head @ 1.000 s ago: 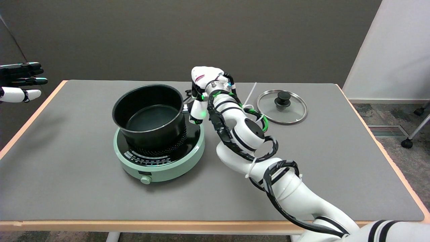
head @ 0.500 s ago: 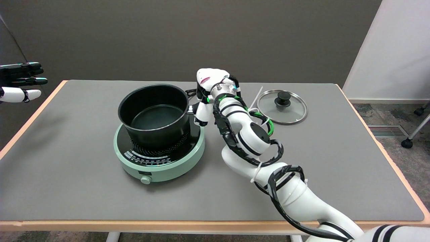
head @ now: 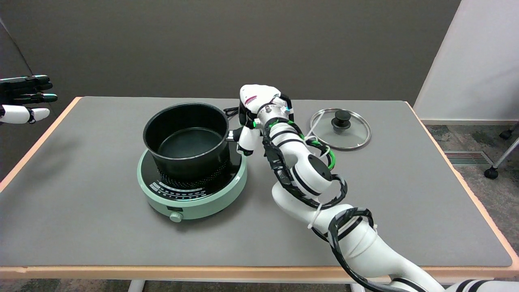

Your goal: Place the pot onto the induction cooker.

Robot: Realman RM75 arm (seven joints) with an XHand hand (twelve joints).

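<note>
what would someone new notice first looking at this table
Most likely the black pot sitting on the mint-green induction cooker at the table's left-centre, with the right hand at the pot's right side, by its handle. Next, the glass lid lying flat toward the far right.

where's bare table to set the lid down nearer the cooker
Bare grey table lies left of and in front of the induction cooker. The strip between the cooker and the glass lid is crowded by the right hand and its arm, beside the pot.
</note>
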